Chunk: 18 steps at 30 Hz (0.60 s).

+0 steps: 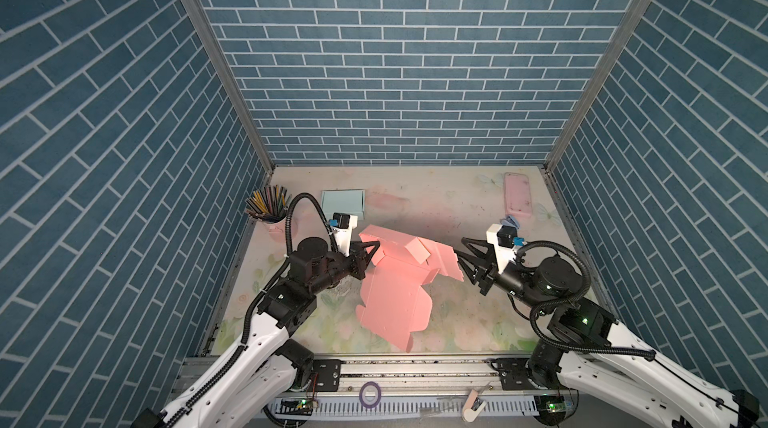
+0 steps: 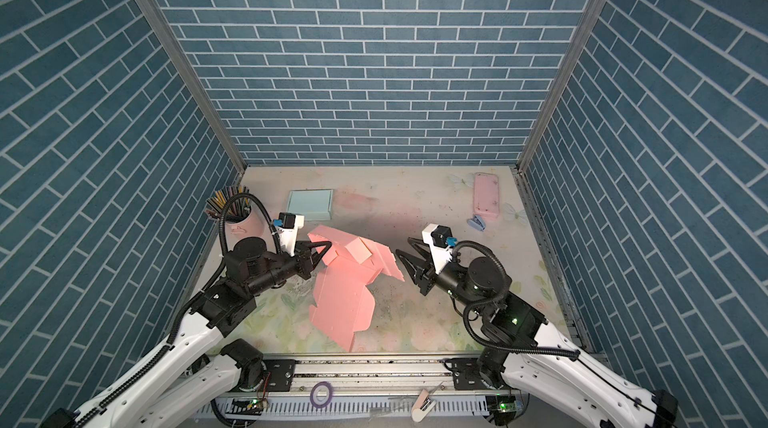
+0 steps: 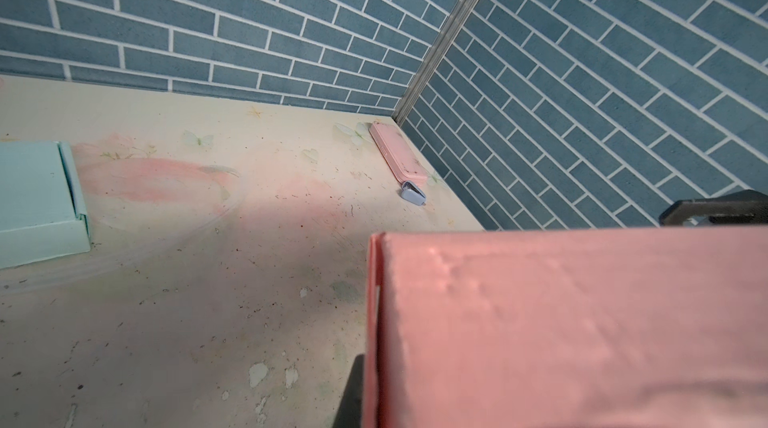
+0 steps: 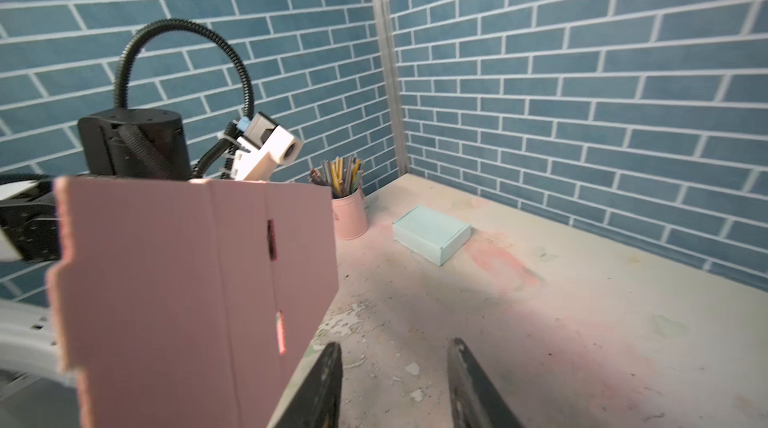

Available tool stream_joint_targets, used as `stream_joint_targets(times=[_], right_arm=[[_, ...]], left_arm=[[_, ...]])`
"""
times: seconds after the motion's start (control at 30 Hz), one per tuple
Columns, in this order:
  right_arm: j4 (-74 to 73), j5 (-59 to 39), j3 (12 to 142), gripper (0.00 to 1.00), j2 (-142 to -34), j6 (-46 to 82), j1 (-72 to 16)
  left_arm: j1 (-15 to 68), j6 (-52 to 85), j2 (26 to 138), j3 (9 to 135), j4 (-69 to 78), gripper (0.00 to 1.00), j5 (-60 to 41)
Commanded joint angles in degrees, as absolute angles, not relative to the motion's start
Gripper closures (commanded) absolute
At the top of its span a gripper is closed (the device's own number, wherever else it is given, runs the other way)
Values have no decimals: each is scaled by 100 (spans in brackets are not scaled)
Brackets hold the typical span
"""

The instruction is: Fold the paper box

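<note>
Paper box (image 1: 395,301) pinched at one edge by left claw (image 1: 374,248); right claw (image 1: 459,246) parted just beside its flap.

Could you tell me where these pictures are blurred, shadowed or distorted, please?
Left wrist view: the paper box sits close to the lens and is soft, while the table is sharp. Right wrist view: slightly blurred throughout. In both top views: wide-angle stretch splays the brick walls outward.
</note>
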<state>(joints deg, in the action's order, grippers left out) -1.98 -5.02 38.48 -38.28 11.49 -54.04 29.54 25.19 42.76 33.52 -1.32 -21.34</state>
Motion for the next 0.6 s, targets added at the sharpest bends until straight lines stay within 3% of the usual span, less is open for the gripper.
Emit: stream_joint_targets(times=[0.0,0.27,0.57], right_arm=[[-366,-1619,4042,62,-4264,976,-5387],[-439,-2250,4129,63,-4625,747,-5410],[-367,-2306,3915,55,-4477,380,-5449]], left_arm=[[2918,2415,4249,3506,-224,97,-2143],[2901,2346,4401,3498,-393,97,-1873],[2810,2268,4694,3530,-294,97,-1985]])
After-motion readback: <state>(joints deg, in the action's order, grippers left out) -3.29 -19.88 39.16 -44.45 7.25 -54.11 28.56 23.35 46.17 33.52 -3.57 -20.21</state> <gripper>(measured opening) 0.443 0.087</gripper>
